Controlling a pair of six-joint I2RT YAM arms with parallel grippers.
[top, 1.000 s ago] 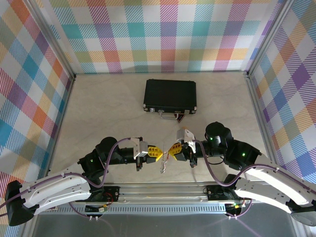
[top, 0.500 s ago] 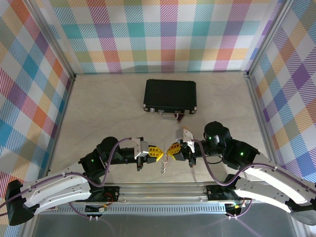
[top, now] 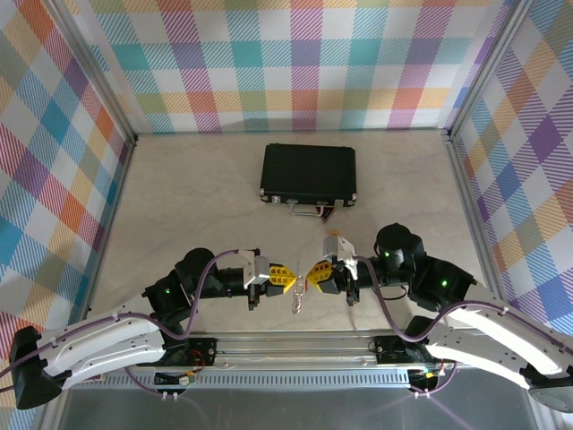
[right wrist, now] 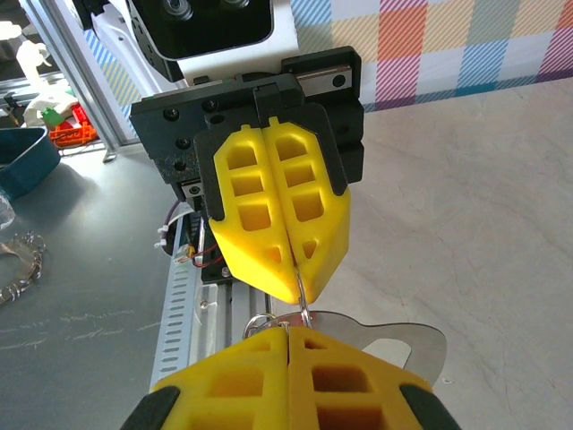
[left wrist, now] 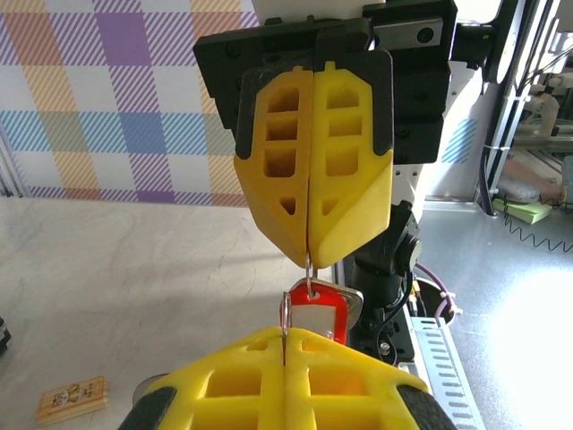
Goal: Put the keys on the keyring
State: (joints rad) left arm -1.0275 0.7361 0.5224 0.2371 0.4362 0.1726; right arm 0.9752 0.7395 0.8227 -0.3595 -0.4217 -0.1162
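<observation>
**Tool state.** The left tool [top: 283, 277] and the right tool [top: 314, 273] are positioned tip to tip above the near edge of the desk [top: 197, 197], almost touching. The yellow fingers of each tool are pressed together with no gap visible at the seam. In the wrist views, a thin wire ring [left wrist: 284, 313] is pinched at the fingertips of both tools, one from each side.

**Key.** The key [left wrist: 315, 315] is identified by its oblong red plastic tag. It is suspended from the wire ring in the narrow space between the two sets of fingertips, clear of the desk. A silver part is seen just behind the red tag. It cannot be determined whether this is the key's blade or the keyring.

**Keyring.** In the right wrist view, the keyring [right wrist: 394, 339], a flat grey metal loop, is seen protruding sideways just beyond the right tool's fingertips, beside the wire ring. It cannot be determined whether the key is already threaded onto it.

**Surroundings.** A closed black case [top: 309, 173] is located at the far centre of the desk, well apart from both tools. A small yellow-orange tag [left wrist: 72, 400] is lying flat on the desk.
</observation>
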